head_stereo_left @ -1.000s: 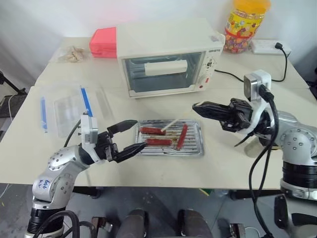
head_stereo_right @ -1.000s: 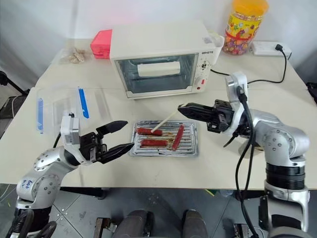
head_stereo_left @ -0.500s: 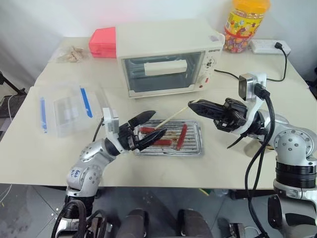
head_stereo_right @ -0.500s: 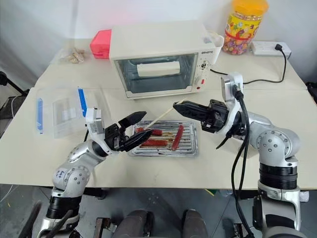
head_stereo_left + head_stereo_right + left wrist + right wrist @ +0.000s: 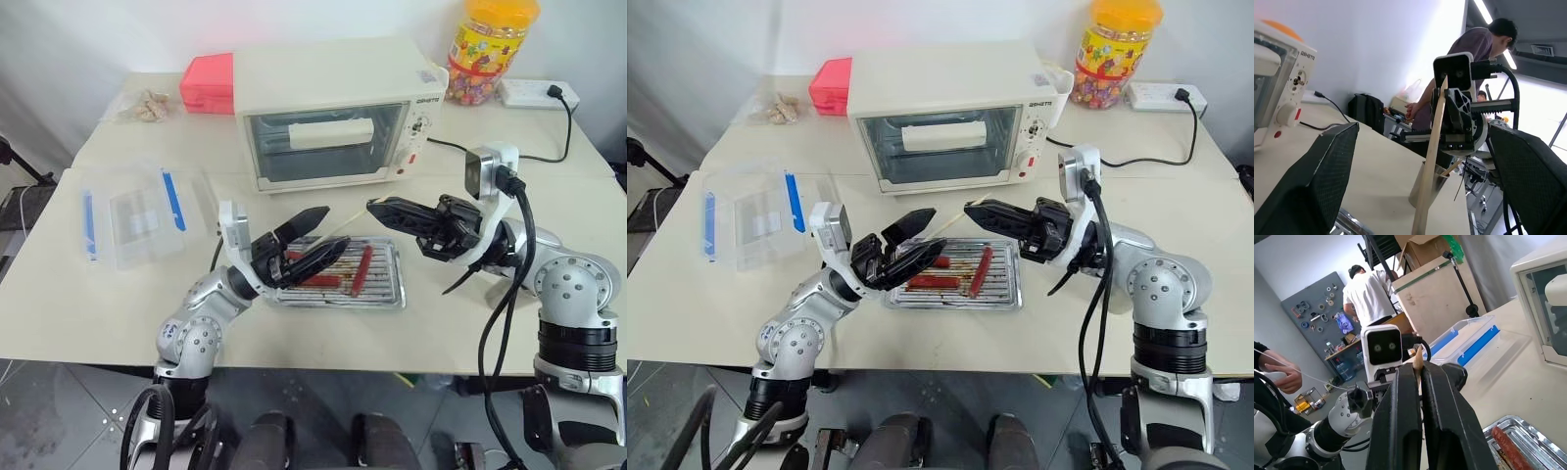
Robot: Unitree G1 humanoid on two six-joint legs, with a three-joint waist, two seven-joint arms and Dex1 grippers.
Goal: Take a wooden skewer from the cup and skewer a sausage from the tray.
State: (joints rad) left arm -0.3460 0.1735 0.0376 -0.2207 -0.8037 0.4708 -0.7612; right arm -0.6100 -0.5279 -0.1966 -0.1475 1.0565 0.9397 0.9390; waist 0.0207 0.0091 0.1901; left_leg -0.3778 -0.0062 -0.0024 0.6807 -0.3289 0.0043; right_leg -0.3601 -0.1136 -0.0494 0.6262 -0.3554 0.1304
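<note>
On the tabletop (image 5: 470, 323) by the tray (image 5: 387, 294), my right end effector (image 5: 377, 206) pinches the wooden skewer (image 5: 942, 222) — left end effector (image 5: 323, 240) gapes over a sausage (image 5: 361, 269); a sideways nudge could snap it.

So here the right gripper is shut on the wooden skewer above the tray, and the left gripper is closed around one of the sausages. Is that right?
Not quite. The left gripper is open, its fingers spread above the tray, holding none of the sausages; the left eye view shows it. The rest stands: the right gripper is shut on the wooden skewer above the tray.
</note>
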